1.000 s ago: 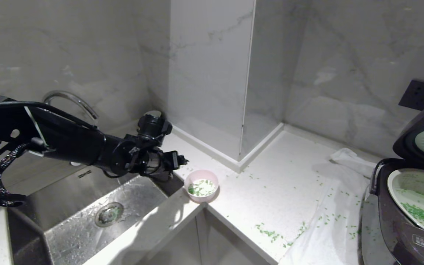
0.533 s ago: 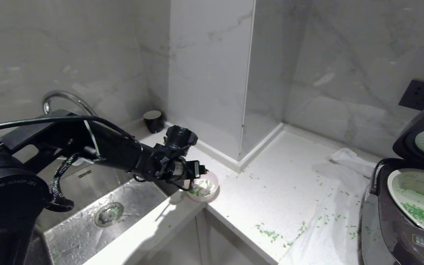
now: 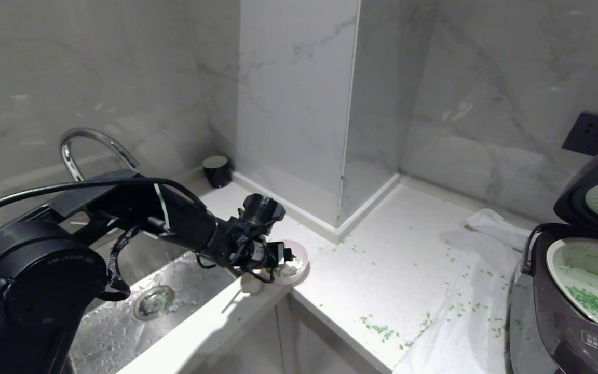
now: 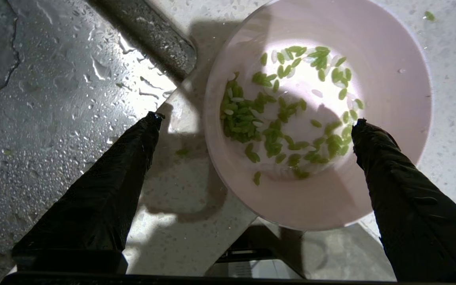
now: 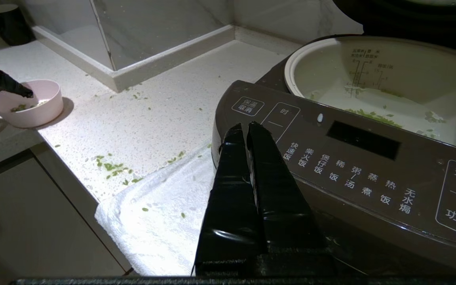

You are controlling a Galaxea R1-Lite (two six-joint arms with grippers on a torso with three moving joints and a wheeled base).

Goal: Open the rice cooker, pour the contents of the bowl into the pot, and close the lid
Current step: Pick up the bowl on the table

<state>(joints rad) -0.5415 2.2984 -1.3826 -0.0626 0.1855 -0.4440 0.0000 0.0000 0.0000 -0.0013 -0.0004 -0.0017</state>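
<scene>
Left gripper (image 4: 253, 120) has moved over the bowl (image 4: 386, 55), fingers spread wide.
Next: pinch the rim, carry the green bits (image 4: 279, 114) to the pot (image 3: 563, 259).

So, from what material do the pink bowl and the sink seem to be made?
The bowl looks like matte plastic or glazed ceramic: smooth, evenly pink, softly shaded; which one stays unclear. The sink seems brushed stainless steel: grey metallic sheen with water drops on it.
</scene>
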